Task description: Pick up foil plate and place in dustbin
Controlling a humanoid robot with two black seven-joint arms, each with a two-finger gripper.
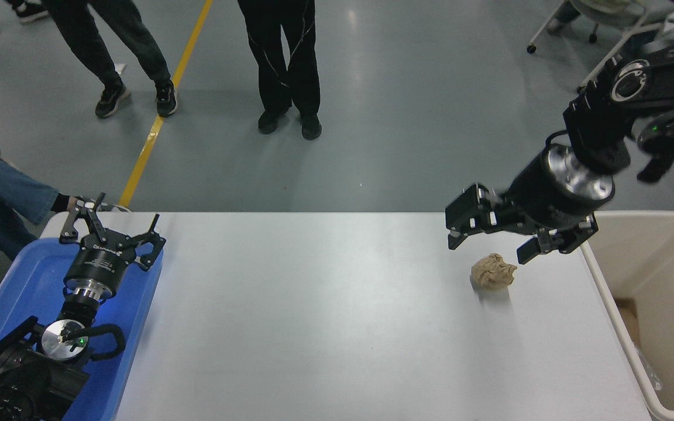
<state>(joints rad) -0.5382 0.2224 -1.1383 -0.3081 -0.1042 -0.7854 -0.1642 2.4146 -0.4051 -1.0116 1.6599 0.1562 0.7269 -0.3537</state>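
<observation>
The foil plate cannot be made out anywhere; only a thin shiny sliver (644,365) shows against the inner left wall of the cream dustbin (647,216) at the table's right end. My right gripper (488,249) is open, held above the table just left of the dustbin, its fingers spread directly over a crumpled brown paper ball (492,272) without touching it. It holds nothing. My left gripper (112,227) is open and parked over the blue tray at the lower left.
The blue tray (21,280) lies at the table's left end under the left arm. A brown piece (626,316) lies on the dustbin's floor. People stand beyond the table's far edge, one seated at the far left.
</observation>
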